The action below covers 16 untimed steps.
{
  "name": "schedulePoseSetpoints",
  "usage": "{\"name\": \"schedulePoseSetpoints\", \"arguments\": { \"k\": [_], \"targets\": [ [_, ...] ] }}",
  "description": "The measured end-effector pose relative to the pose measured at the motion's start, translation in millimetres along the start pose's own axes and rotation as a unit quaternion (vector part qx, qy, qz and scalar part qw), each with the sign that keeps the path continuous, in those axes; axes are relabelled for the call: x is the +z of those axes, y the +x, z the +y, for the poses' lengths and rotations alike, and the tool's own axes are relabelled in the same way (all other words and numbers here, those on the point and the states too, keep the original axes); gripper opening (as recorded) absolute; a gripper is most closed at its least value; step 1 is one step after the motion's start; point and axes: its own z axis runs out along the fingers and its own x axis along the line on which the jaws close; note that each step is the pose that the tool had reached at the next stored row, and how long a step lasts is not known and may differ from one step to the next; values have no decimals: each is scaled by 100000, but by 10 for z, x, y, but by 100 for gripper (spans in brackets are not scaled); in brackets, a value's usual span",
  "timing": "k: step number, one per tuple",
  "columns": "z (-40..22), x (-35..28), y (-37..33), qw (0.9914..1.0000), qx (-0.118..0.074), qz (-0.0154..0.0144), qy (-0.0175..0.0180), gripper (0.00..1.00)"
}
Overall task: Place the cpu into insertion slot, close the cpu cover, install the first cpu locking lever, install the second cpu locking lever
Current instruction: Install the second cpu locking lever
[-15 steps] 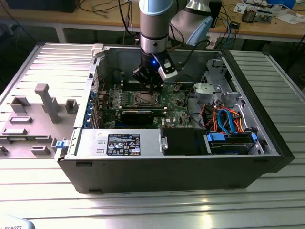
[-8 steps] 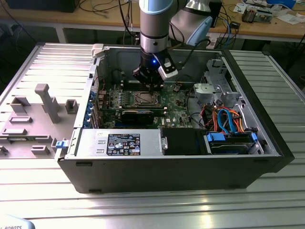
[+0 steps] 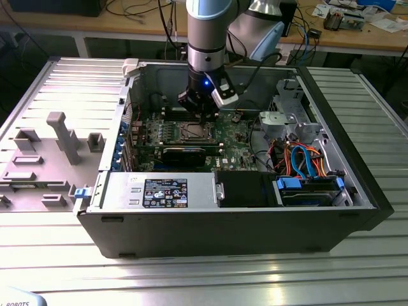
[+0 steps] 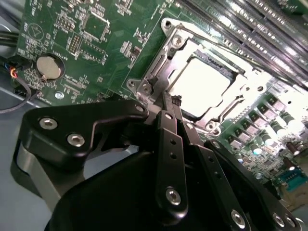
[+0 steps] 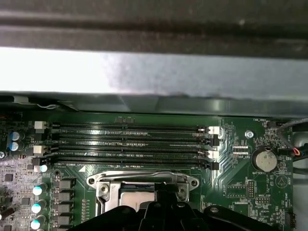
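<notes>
The cpu (image 4: 199, 86) lies flat in the insertion slot (image 3: 194, 132) on the green motherboard, its silver top showing bright. The cpu cover (image 4: 179, 45), a silver frame, lies down around it, with the chip showing through its cut-out. My gripper (image 4: 171, 100) is shut, its two black fingers pressed together with nothing between them. Its tip sits right at the socket's edge, by a corner of the frame. In the exterior view the gripper (image 3: 205, 116) hangs just above the socket, inside the open computer case. The first wrist view has the cover (image 5: 139, 179) and cpu (image 5: 134, 197) just beyond the gripper (image 5: 163, 192).
Long memory slots (image 5: 130, 144) run beside the socket, with the case wall (image 5: 144, 72) behind them. A coin battery (image 4: 49, 67) sits on the board. A black expansion card (image 3: 185, 155), a drive cage with orange and blue cables (image 3: 306, 159) and a grey fixture (image 3: 57, 137) are nearby.
</notes>
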Motion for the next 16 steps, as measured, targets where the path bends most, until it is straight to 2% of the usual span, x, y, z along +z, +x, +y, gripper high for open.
{"name": "schedulePoseSetpoints", "arguments": {
  "k": [2, 4, 6, 8, 16],
  "targets": [
    [0, -15, 0, 99998, -22, 21, 572, 11],
    [1, -25, -1, 99988, -59, 54, 1519, 11],
    [1, -35, -1, 99979, -71, 73, 2044, 11],
    [1, -41, -2, 99976, -88, 69, 2175, 11],
    [-47, -43, 0, 99976, -70, 68, 2185, 11]
  ]
}}
